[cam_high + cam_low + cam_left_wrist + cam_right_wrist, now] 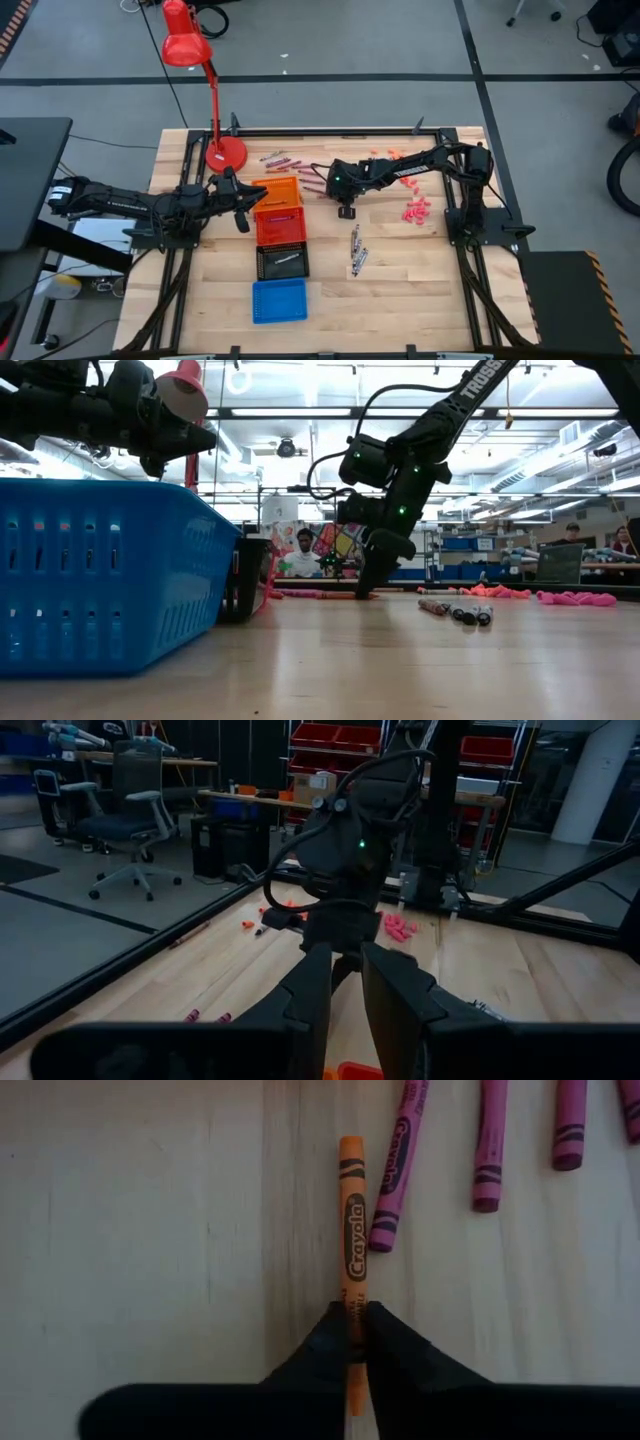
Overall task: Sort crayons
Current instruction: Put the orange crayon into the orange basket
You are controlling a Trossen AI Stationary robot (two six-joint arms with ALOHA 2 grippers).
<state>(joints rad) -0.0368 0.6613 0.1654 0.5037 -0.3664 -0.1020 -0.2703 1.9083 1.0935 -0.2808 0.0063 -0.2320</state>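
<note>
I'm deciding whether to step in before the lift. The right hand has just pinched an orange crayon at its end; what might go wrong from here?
1. The right hand grips the orange crayon near one end only, so it may pivot or slip out on lifting.
2. Magenta crayons lie right beside it; a swing could knock them.
3. The left hand sits over the orange tray, possibly blocking the drop.

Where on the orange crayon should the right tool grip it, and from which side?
Across the orange crayon near one end, from straight above: it lies flat on the wooden table, its long sides free though a magenta crayon lies close. The right tool is already pinched there.
</note>
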